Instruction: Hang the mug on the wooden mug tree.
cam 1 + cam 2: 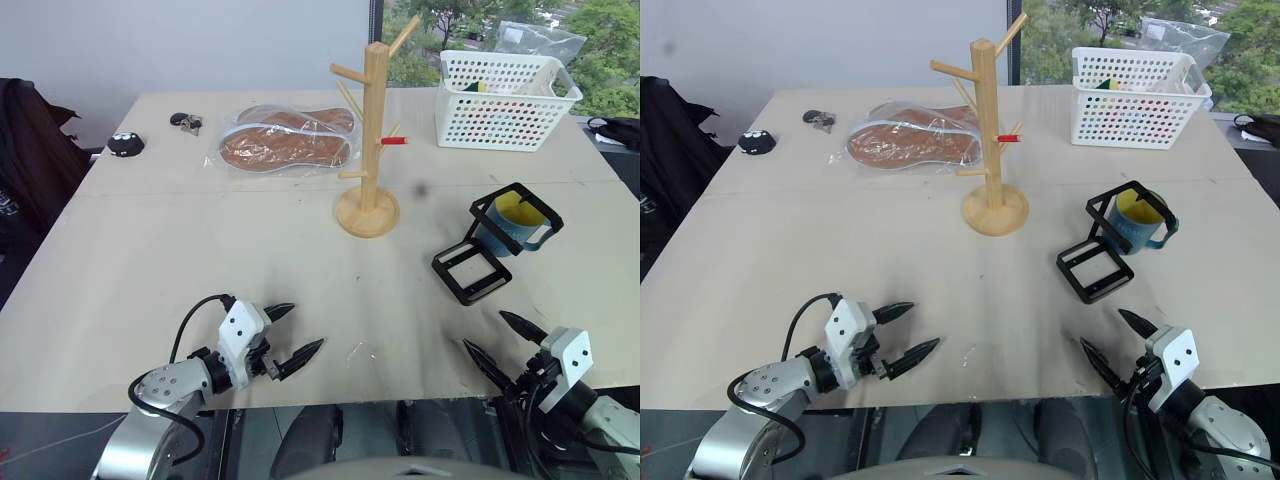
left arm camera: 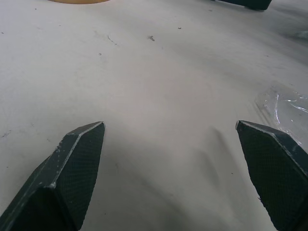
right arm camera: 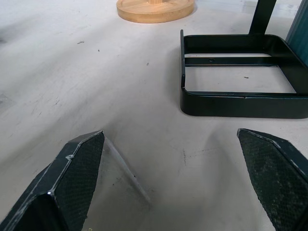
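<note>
Left gripper: fingers apart, empty, low over the table.
Right gripper: fingers apart, empty.
Mug: ahead of right gripper, inside black wire stand.
Wooden mug tree: farther ahead, between both grippers.

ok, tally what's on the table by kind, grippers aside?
Mug: 1
Mug tree: 1
Black wire stand: 1
White basket: 1
Bagged insoles: 1
Keys: 1
Small black object: 1
Total: 7

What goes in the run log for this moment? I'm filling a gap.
left gripper: open, empty | right gripper: open, empty | mug: in black wire holder | mug tree: bare
</note>
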`<state>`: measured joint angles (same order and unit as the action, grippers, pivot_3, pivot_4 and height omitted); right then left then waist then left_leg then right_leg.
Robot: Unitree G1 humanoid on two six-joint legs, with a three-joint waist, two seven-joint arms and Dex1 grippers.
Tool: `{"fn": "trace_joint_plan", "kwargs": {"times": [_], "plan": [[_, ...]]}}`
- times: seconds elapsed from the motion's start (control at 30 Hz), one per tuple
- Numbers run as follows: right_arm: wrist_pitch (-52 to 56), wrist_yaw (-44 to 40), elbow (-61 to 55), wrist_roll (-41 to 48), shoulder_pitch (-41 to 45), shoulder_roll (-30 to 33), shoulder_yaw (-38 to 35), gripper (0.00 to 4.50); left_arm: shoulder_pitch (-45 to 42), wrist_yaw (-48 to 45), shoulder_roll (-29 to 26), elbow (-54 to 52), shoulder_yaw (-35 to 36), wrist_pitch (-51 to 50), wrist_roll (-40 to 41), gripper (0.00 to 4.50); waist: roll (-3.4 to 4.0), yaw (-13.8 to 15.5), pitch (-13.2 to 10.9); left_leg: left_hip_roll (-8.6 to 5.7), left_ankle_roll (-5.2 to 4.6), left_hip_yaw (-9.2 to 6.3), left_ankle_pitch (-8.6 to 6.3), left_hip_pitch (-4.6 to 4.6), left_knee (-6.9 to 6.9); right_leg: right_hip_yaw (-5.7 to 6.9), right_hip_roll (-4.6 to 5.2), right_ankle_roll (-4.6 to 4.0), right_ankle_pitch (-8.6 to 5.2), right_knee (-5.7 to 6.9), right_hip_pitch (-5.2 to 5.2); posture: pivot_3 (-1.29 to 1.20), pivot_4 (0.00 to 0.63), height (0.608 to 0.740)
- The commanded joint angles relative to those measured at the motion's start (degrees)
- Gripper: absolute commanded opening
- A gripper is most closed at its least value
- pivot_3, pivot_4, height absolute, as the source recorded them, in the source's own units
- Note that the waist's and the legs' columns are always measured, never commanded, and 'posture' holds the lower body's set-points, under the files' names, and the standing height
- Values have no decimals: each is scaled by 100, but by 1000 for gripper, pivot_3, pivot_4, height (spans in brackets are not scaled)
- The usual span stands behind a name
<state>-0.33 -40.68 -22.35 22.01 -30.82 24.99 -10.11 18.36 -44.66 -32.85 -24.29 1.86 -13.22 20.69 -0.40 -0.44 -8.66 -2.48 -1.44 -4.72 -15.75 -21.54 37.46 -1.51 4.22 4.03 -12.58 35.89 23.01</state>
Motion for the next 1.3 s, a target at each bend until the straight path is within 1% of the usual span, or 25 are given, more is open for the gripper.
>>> {"fn": "trace_joint_plan", "kwargs": {"times": [0.03, 0.7, 0.8, 0.9, 0.97, 1.1, 1.2, 1.3], "plan": [[-46, -21, -181, 111, 11, 72, -180, 4462, 10, 32, 3, -231, 140, 53, 99, 4500, 0, 0, 0, 0, 0, 0, 0, 0, 0, 0, 0, 0, 0, 0, 0, 0, 150, 740], [-14, 64, -210, 182, -5, 94, -289, 4462, 27, -40, -21, -182, 139, 87, 165, 4500, -1, 1, 0, 0, 0, 0, 0, 0, 0, 0, 0, 1, 1, 0, 0, 0, 150, 740], [72, 136, -378, 207, 108, 115, -272, 4462, -10, -56, -28, -195, 114, 81, 162, 4500, -1, 1, 0, 0, 0, 0, 0, 0, 0, 0, 0, 0, 0, 0, 0, 0, 150, 740], [264, 236, -581, 234, 322, 140, -191, 4462, -156, -107, -73, -236, 83, 63, 169, 4500, -1, -2, 0, 0, 0, 0, 0, 0, 0, 0, 0, 0, 0, 0, 0, 0, 150, 740], [513, 411, -678, 105, 586, 147, -55, 4462, -417, -131, -121, -257, 38, -26, 174, 4500, -3, 0, 1, 0, 0, 1, 0, 0, 2, 0, -1, 1, 1, 0, 0, 0, 150, 740], [1281, 1106, -694, -289, 1347, 66, 249, 4462, -1036, -336, -344, -339, -121, -233, 179, 4500, -11, -1, 4, 0, 1, -2, 1, 0, 4, 3, -5, 5, 4, 1, -1, 0, 150, 740], [1688, 1285, -684, -439, 1722, 70, 485, 4462, -1419, -485, -465, -526, -120, -570, 508, 4500, -10, -1, 4, -3, 2, -3, 1, -2, 4, 2, -5, 14, 10, 1, 1, 0, 150, 740], [2191, 1491, -613, -711, 2034, 138, 738, 4462, -1654, -726, -701, -665, -163, -737, 601, 4500, -10, -13, 3, -3, 21, -5, 12, -11, 3, 3, -5, 14, 10, 0, 9, 0, 150, 740]]}}
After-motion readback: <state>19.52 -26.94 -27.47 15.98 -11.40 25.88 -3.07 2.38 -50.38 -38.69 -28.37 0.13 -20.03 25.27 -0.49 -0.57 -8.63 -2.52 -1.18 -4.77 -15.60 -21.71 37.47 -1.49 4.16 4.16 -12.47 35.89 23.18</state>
